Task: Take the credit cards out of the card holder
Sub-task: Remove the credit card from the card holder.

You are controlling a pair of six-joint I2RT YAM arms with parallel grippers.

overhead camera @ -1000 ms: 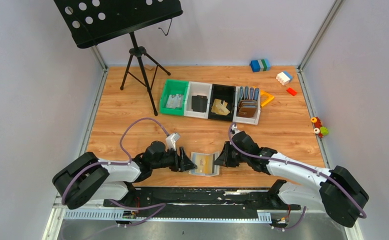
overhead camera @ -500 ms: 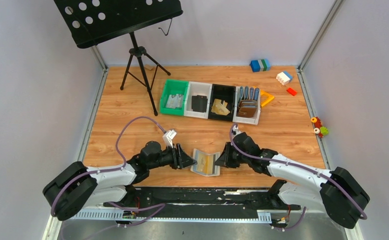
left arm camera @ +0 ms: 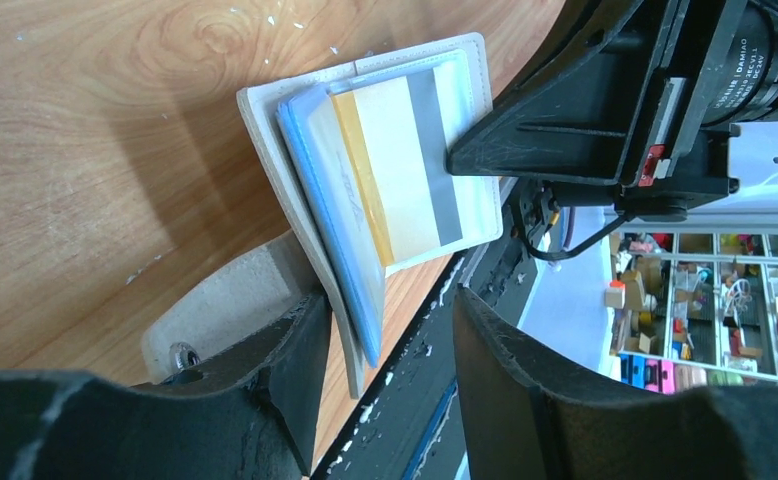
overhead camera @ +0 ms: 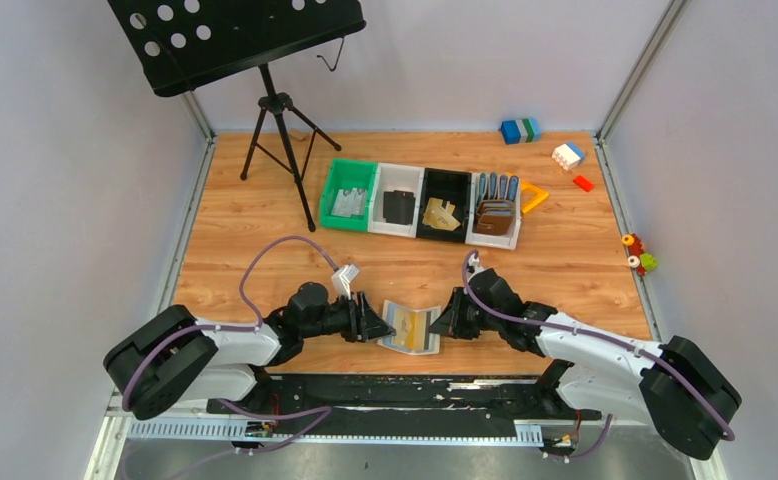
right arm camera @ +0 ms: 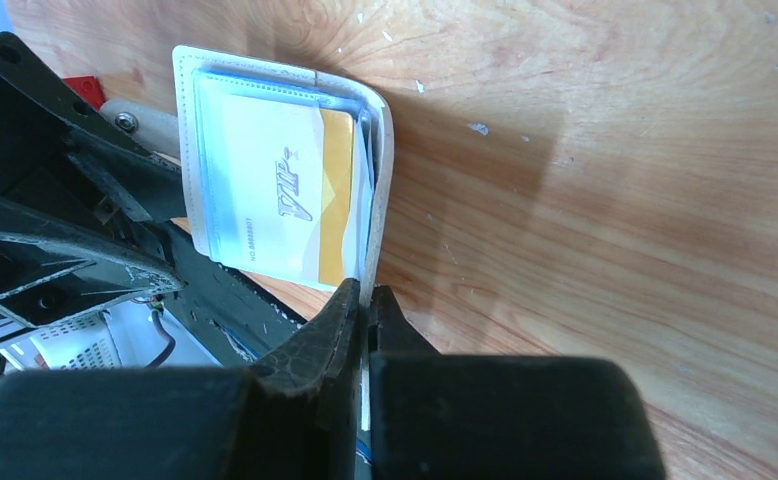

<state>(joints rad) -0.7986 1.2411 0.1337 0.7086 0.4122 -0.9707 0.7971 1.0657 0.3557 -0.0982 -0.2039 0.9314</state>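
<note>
The open card holder (overhead camera: 411, 328) spans lengthwise left to right.

A black music stand (overhead camera: 277, 110) is standing at the far left of the wooden table (overhead camera: 255, 250). Four bins are sitting in a row mid-table, left to right: green (overhead camera: 331, 196), white (overhead camera: 398, 171), black (overhead camera: 446, 177), white (overhead camera: 495, 241). Brown wallets (overhead camera: 495, 215) are standing in the rightmost bin, with a yellow piece (overhead camera: 536, 196) lying just beside it. A blue-green block (overhead camera: 520, 130), a white block (overhead camera: 568, 154) and a red brick (overhead camera: 583, 183) are lying far right. A colourful toy (overhead camera: 640, 255) is lying at the right edge.
</note>
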